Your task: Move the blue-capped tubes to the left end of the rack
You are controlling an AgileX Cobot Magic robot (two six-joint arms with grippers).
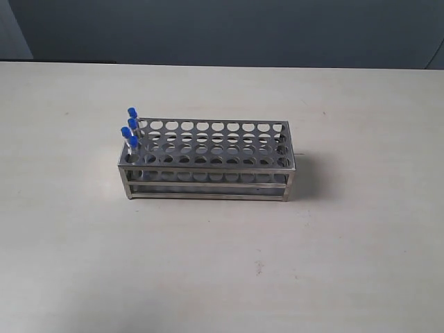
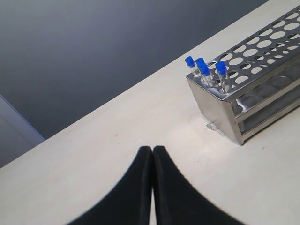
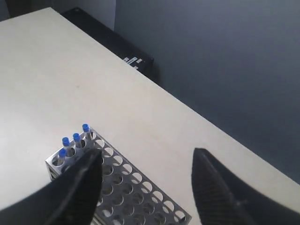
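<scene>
Since all four tubes [image 1: 132, 123] are seen standing at the left end of the rack [image 1: 222, 149], the job is judged finished; only withdrawal is called for. The left gripper [image 2: 153, 149] is pressed together, empty; the right gripper [image 3: 146, 154] is partly open.

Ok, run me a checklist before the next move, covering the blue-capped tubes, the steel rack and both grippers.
1. All four thin clear blue-capped tubes sit at the left end of the shiny perforated steel rack: ok.
2. Rack's other holes empty: ok.
3. Left gripper shut, holding nothing, clear of the rack: ok.
4. Right gripper open and empty: ok.
5. Rack flat on the pale table: ok.
6. Tubes seated fully down: cannot tell.
</scene>
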